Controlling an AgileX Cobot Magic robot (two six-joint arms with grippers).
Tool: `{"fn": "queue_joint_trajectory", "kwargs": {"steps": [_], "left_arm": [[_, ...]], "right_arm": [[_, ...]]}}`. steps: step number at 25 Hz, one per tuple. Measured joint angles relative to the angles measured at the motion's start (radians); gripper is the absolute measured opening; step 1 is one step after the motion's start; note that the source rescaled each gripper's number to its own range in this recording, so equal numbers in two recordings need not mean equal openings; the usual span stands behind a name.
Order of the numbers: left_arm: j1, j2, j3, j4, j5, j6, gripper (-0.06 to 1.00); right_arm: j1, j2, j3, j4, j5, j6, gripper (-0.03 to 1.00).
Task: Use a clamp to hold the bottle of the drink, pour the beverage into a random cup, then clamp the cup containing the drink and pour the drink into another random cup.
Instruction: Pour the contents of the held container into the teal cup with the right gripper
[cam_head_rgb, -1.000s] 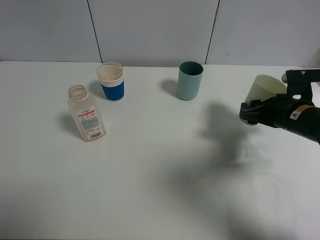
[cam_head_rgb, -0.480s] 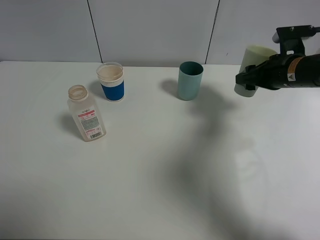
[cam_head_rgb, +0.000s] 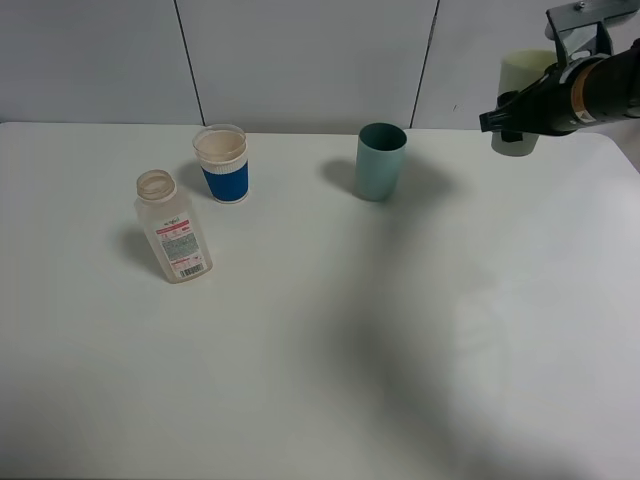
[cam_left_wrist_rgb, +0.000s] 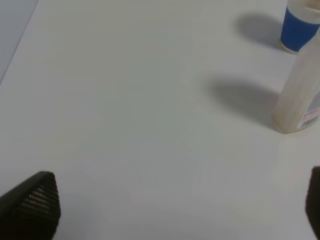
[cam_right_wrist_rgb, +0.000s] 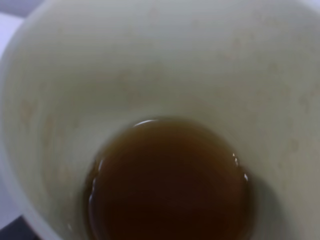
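Exterior high view: right clamp (cam_head_rgb: 503, 116) clenched on yellow-green cup (cam_head_rgb: 524, 72) (brown drink (cam_right_wrist_rgb: 170, 182) inside), seemingly above the table (cam_head_rgb: 300, 350).

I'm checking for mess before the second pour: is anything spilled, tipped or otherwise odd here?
Nothing stands out. The bottle, banded cup and teal cup stand upright; no spill shows on the table. The right gripper holds the yellow-green cup roughly upright off the table, drink pooled inside.

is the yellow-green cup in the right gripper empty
No, the right wrist view shows brown liquid pooled at the bottom of the yellow-green cup.
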Motion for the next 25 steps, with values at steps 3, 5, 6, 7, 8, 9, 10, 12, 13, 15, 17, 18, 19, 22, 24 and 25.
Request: {"fn": "queue_joint_trajectory", "kwargs": {"steps": [3, 5, 6, 7, 8, 9, 10, 12, 13, 15, 17, 18, 19, 22, 24, 25], "left_arm": [[0.000, 0.000, 0.000, 0.000, 0.000, 0.000, 1.00], [0.000, 0.000, 0.000, 0.000, 0.000, 0.000, 1.00], [0.000, 0.000, 0.000, -0.001, 0.000, 0.000, 1.00], [0.000, 0.000, 0.000, -0.001, 0.000, 0.000, 1.00], [0.000, 0.000, 0.000, -0.001, 0.000, 0.000, 1.00], [0.000, 0.000, 0.000, -0.001, 0.000, 0.000, 1.00], [0.000, 0.000, 0.000, -0.001, 0.000, 0.000, 1.00], [0.000, 0.000, 0.000, -0.001, 0.000, 0.000, 1.00], [0.000, 0.000, 0.000, -0.001, 0.000, 0.000, 1.00], [0.000, 0.000, 0.000, -0.001, 0.000, 0.000, 1.00], [0.000, 0.000, 0.000, -0.001, 0.000, 0.000, 1.00], [0.000, 0.000, 0.000, -0.001, 0.000, 0.000, 1.00], [0.000, 0.000, 0.000, -0.001, 0.000, 0.000, 1.00], [0.000, 0.000, 0.000, -0.001, 0.000, 0.000, 1.00], [0.000, 0.000, 0.000, -0.001, 0.000, 0.000, 1.00], [0.000, 0.000, 0.000, -0.001, 0.000, 0.000, 1.00]], "right_arm": [[0.038, 0.032, -0.040, -0.023, 0.063, 0.018, 0.00], [0.055, 0.049, -0.055, -0.024, 0.085, 0.018, 0.00], [0.071, 0.063, -0.067, -0.024, 0.102, 0.018, 0.00], [0.089, 0.080, -0.083, -0.025, 0.119, 0.018, 0.00], [0.118, 0.111, -0.108, -0.029, 0.141, 0.013, 0.00], [0.132, 0.125, -0.118, -0.030, 0.147, 0.009, 0.00], [0.145, 0.138, -0.132, -0.030, 0.160, 0.007, 0.00], [0.156, 0.152, -0.142, -0.030, 0.166, 0.006, 0.00], [0.166, 0.162, -0.152, -0.030, 0.175, 0.002, 0.00], [0.190, 0.188, -0.176, -0.037, 0.196, 0.000, 0.00], [0.218, 0.205, -0.193, -0.065, 0.222, -0.010, 0.00], [0.227, 0.205, -0.193, -0.078, 0.228, -0.010, 0.00], [0.234, 0.205, -0.193, -0.088, 0.241, -0.012, 0.00], [0.246, 0.205, -0.195, -0.105, 0.269, -0.015, 0.00], [0.252, 0.205, -0.195, -0.112, 0.286, -0.015, 0.00], [0.257, 0.205, -0.195, -0.120, 0.299, -0.015, 0.00]]}}
